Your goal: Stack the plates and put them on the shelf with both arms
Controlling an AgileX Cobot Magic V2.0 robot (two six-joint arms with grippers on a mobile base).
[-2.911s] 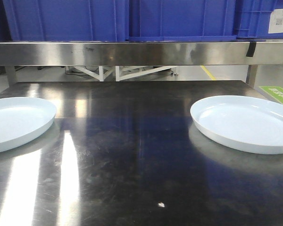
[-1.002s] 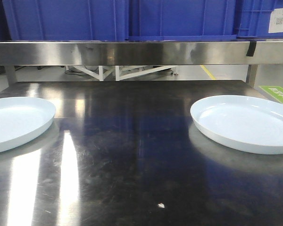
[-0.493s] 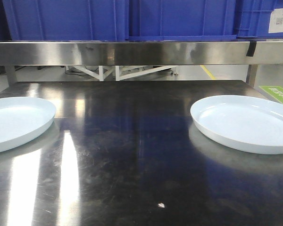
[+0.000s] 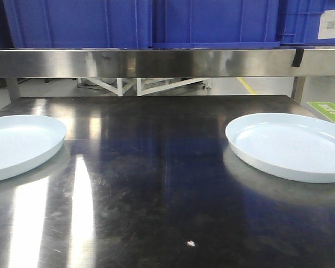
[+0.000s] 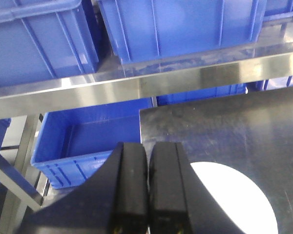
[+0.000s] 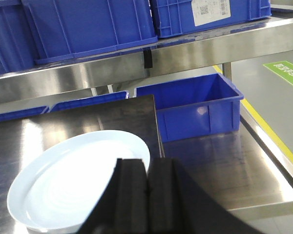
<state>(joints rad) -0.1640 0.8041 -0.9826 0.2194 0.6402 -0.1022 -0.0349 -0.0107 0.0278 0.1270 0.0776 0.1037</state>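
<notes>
We log left plate (image 4: 19,145) at 9 o'clock, right plate (image 4: 290,146) at 3 o'clock on the bench (image 4: 156,184). Both left fingers (image 5: 133,185) and right fingers (image 6: 132,190) sit pressed together, empty. We judge the plates rigid, slippery, breakable; pinch the rim.

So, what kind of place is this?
Probably a factory or warehouse workstation: a stainless steel table, blue plastic crates on a steel shelf above it, and a yellow line painted on the floor.

The table (image 4: 156,184) is steel: mirror-bright, yet finely scratched. The left plate (image 4: 17,142) and right plate (image 4: 290,145) look smooth and glossy. The shelf (image 4: 156,62) is brushed steel, and the crates (image 4: 78,22) on it are blue plastic with a faint sheen.
</notes>
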